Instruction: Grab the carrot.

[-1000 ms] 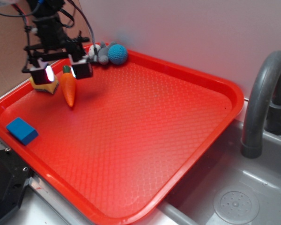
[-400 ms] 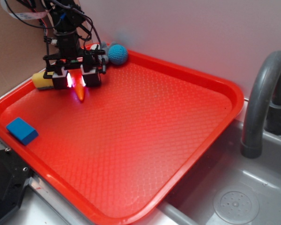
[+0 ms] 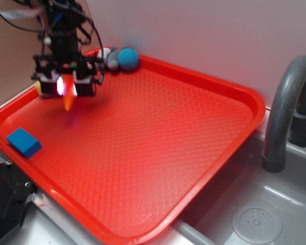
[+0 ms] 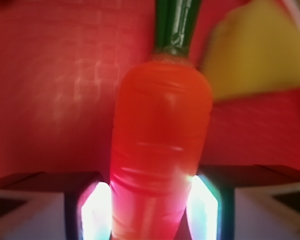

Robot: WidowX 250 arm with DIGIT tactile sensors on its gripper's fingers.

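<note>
The orange carrot [image 4: 160, 150] with its dark green stem cap fills the wrist view, pinched between both glowing pads [image 4: 95, 212]. In the exterior view my gripper [image 3: 67, 86] hangs over the far left corner of the red tray [image 3: 158, 148], shut on the carrot [image 3: 69, 101]. Only the carrot's pointed tip shows below the fingers, and it appears lifted off the tray.
A yellow wedge [image 3: 39, 87] lies just left of the gripper and also shows as a yellow wedge [image 4: 255, 50] in the wrist view. A blue block [image 3: 23, 142] rests at the tray's left edge. A teal ball [image 3: 128, 58] and grey toy sit at the back rim. A grey faucet [image 3: 288, 107] and sink stand at right.
The fingers have closed on the carrot, which lay free on the tray a second ago. The gripper with the carrot has since shifted left and slightly up.
</note>
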